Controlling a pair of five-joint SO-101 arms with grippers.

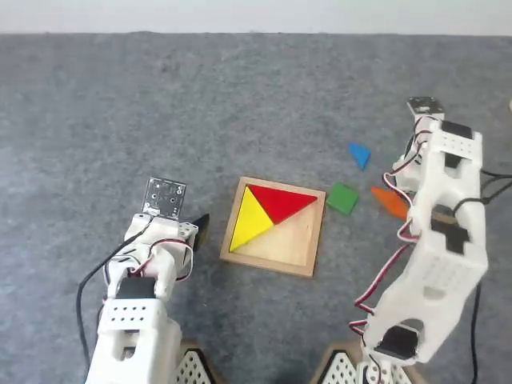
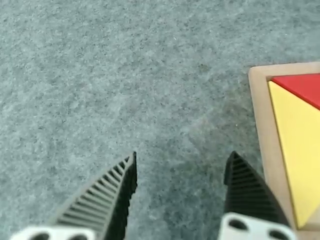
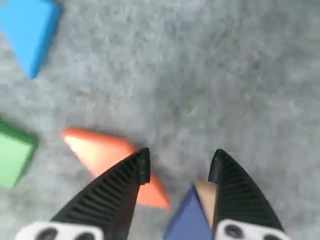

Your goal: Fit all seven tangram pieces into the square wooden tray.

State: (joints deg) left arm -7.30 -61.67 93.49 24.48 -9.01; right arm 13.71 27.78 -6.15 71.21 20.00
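Sitting mid-table, the square wooden tray (image 1: 290,246) holds a red triangle (image 1: 280,202) and a yellow triangle (image 1: 250,220) edge to edge, with bare wood beside them. Just off its right rim we see a green square (image 1: 342,198), then an orange piece (image 1: 388,200) and, farther back, a small blue triangle (image 1: 360,154). Our left gripper (image 2: 182,157) hovers beside the tray's left rim, jaws wide and empty. Our right gripper (image 3: 181,151) hangs over the orange piece, jaws parted, gripping nothing, with a dark blue piece (image 3: 186,222) just beside the orange one.

Grey felt tabletop (image 1: 160,120) beneath a pale wall (image 1: 240,14).
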